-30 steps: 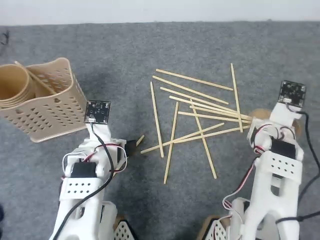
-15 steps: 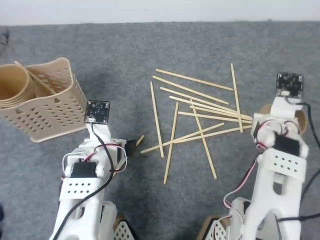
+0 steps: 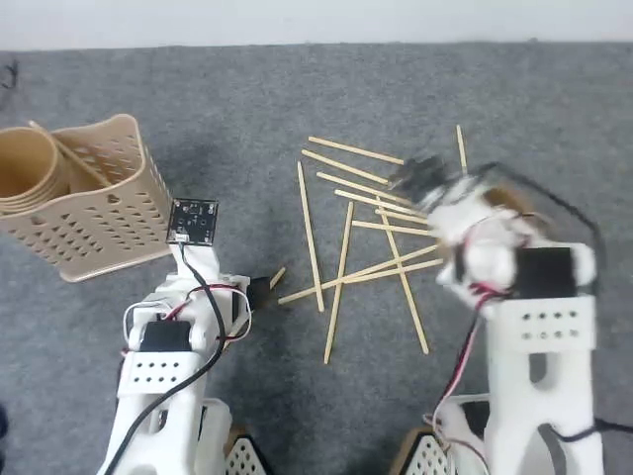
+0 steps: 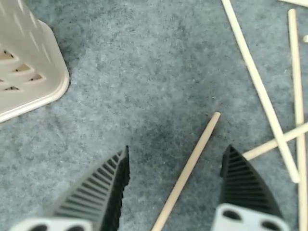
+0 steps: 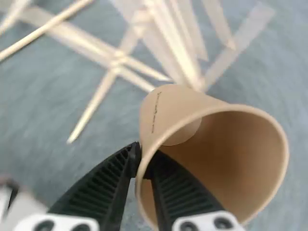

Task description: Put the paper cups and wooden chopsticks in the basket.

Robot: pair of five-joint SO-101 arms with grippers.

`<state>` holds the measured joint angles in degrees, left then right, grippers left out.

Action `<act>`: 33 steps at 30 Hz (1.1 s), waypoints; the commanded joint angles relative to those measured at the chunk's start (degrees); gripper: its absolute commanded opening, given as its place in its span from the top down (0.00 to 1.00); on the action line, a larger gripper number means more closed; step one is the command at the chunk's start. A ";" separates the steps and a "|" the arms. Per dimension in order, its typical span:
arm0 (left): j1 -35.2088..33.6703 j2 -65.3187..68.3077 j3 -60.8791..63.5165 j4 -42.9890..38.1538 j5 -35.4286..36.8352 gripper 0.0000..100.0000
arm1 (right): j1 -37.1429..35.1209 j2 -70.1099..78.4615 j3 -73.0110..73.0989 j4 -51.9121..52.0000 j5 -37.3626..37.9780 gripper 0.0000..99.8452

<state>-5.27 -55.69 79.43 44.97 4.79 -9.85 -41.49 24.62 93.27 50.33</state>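
Jaws of R gripper (image 5: 143, 156) clamp paper cup (image 5: 192, 110) above chopsticks (image 3: 310, 228); cup print unreadable. L gripper (image 4: 178, 150) gapes at chopsticks' edge.

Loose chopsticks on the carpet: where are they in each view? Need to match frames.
High view: chopsticks scattered mid-carpet, between the two arms.
Left wrist view: chopsticks beyond the open left gripper, with one lying between its fingers.
Right wrist view: chopsticks crossed behind the paper cup pinched by the right gripper.
Shared landmark: the grey carpet under everything.
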 commanded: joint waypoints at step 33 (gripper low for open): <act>0.70 -0.35 -0.75 -1.14 0.00 0.71 | -27.21 -1.19 15.21 -9.89 2.11 0.73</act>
<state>-4.92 -55.69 79.43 44.97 4.79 -36.75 -41.49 46.86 80.97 53.41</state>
